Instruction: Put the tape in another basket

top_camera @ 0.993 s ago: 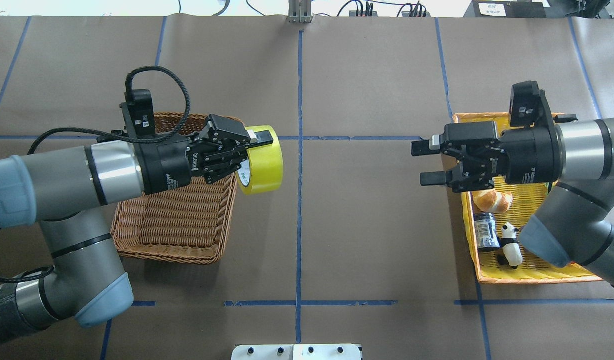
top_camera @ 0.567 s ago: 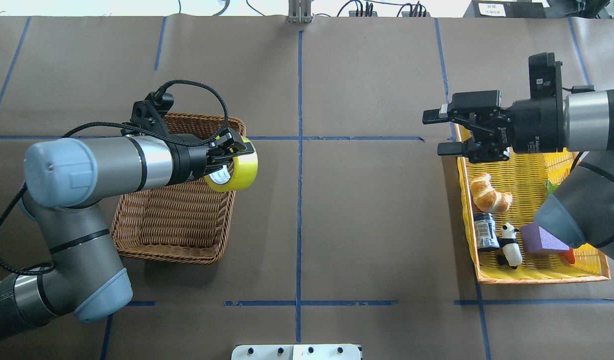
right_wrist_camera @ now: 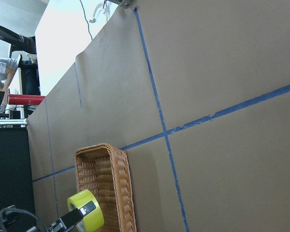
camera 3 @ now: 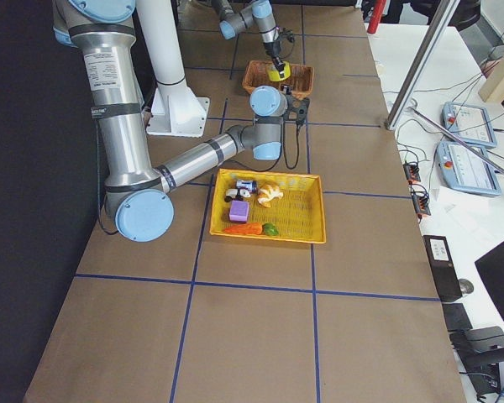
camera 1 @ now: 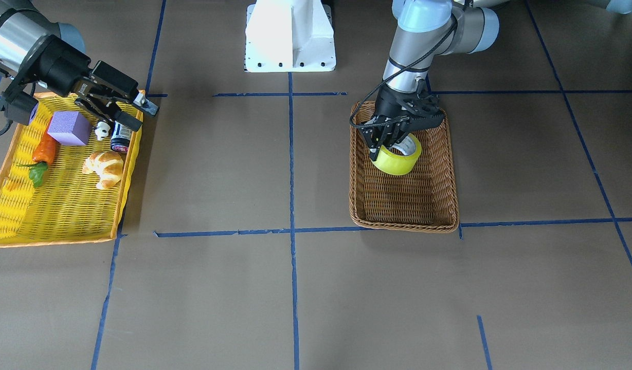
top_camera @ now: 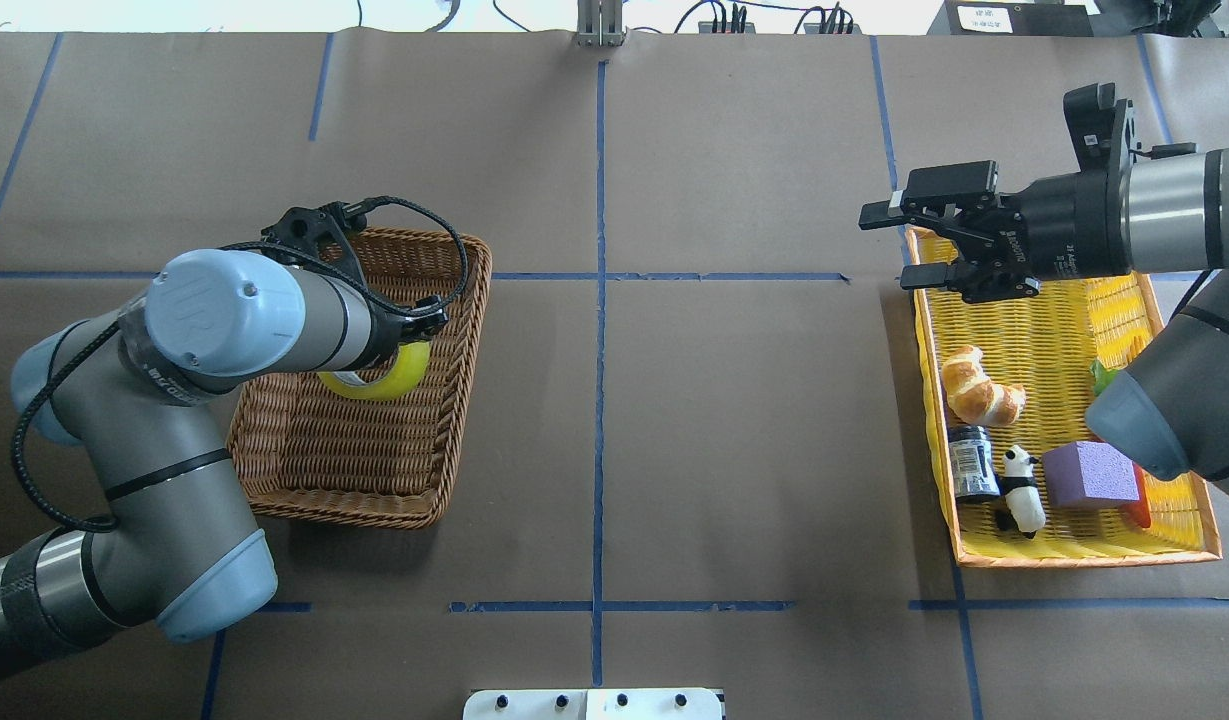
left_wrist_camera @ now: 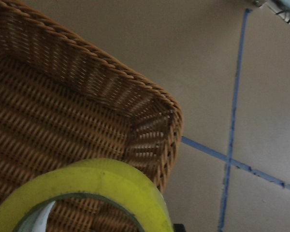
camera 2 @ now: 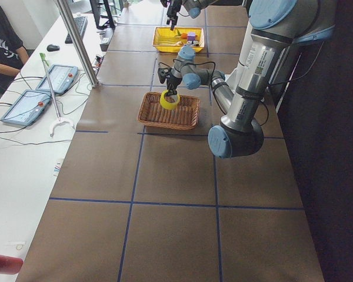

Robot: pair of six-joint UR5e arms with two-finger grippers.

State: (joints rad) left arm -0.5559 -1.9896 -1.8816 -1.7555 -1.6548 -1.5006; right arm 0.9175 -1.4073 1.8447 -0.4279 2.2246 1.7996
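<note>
Overhead exterior: the left arm (top_camera: 236, 322) covers most of the tape (top_camera: 398, 366).

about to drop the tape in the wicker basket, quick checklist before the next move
1. Grip: the left gripper is shut on the wall of the tape: ok.
2. Position: in the front-facing view the tape lies inside the outline of the wicker basket, in the half nearer the robot and off the rim: ok.
3. Height: whether the roll touches the basket floor: cannot tell.
4. Landing spot: only bare weave shows around the tape: ok.
5. Other arm: the right gripper is open and far off, at the corner of the yellow basket: ok.
</note>
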